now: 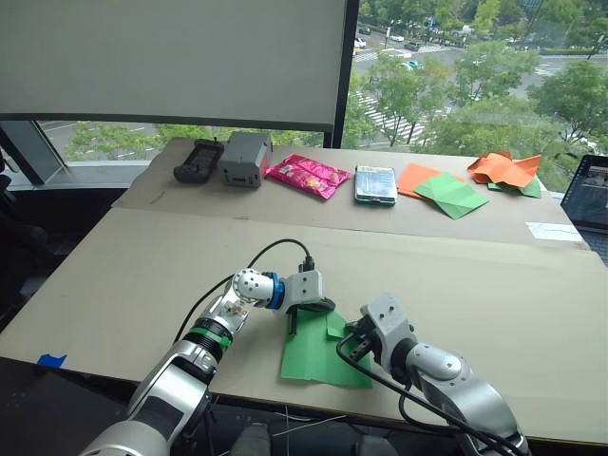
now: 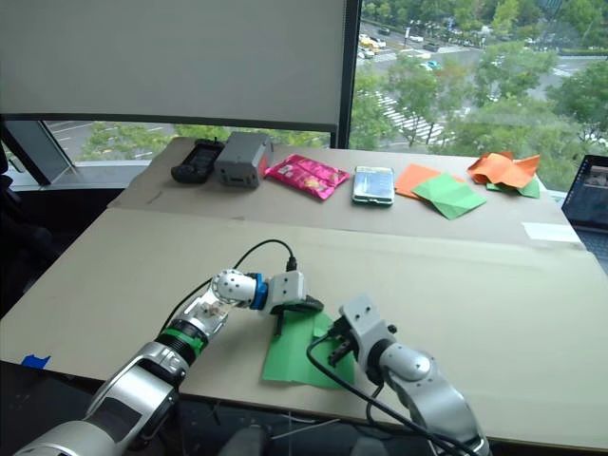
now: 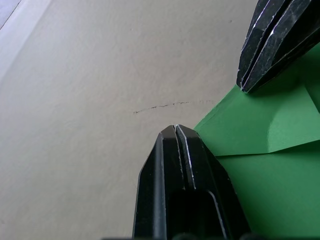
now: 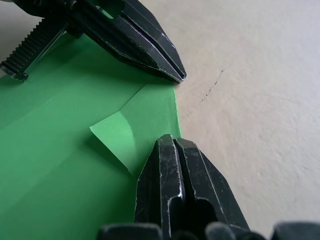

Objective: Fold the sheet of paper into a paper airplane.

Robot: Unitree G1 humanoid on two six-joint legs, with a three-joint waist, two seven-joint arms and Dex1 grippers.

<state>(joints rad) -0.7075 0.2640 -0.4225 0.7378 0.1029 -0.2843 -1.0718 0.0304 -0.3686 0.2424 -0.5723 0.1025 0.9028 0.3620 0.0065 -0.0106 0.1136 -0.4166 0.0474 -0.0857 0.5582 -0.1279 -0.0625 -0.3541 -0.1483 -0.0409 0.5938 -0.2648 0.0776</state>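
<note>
Both grippers are set down on the sheet of paper (image 1: 318, 356), which lies flat on the cardboard-covered table (image 1: 494, 285) near its front edge, between the two arms. The left gripper (image 1: 306, 313) is placed at the sheet's far edge, and its fingers (image 3: 185, 185) are seen closed in the left wrist view, the tips on the bare table just beside the paper's edge. The right gripper (image 1: 353, 344) is placed at the sheet's right edge; its fingers (image 4: 175, 190) are likewise closed, nothing being gripped between them.

The paper is judged to be very light and thin, limp rather than stiff, and easily slid over the smooth cardboard (a single push without a second point of pressure would likely shift the whole sheet). One small flap is already lifted near the right gripper, curling upward, and creases can be made out across the surface. A hold is best taken at that raised flap or at a free corner, since a flat edge offers nothing to pinch. Tearing and stray creasing are the risks if it is squeezed hard.
</note>
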